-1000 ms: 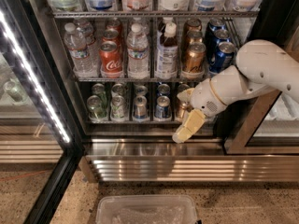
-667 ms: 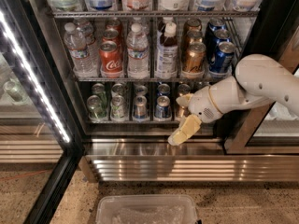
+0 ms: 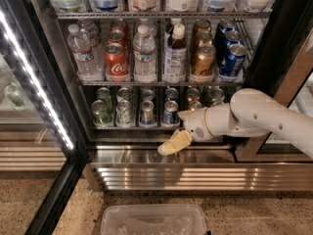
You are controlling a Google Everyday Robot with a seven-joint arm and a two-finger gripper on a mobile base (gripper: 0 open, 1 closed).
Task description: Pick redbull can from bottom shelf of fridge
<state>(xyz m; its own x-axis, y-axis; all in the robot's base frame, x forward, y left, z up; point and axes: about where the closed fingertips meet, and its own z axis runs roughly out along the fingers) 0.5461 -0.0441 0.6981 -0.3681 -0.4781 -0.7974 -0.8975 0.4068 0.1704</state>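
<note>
The fridge (image 3: 49,97) stands open, its glass door swung out at the left. The bottom shelf (image 3: 139,127) holds rows of slim cans. Green-silver ones are at the left, gold ones at the right. The redbull can (image 3: 170,112) is blue and silver and stands in the front row right of centre, with a similar can (image 3: 146,112) beside it. My gripper (image 3: 177,130) is open and empty, just right of and below the redbull can, in front of the shelf edge. Its tan lower finger (image 3: 173,143) hangs over the steel base. It touches no can.
The rack above holds water bottles (image 3: 83,53), a red cola can (image 3: 116,61), a gold can (image 3: 202,61) and dark-blue soda cans (image 3: 233,58). The white light strip (image 3: 34,82) runs down the door frame. A clear plastic bin (image 3: 154,220) sits on the floor below the ribbed base (image 3: 195,176).
My arm has moved left and a little down, bringing the gripper from the right of the shelf to just beside the redbull can.
</note>
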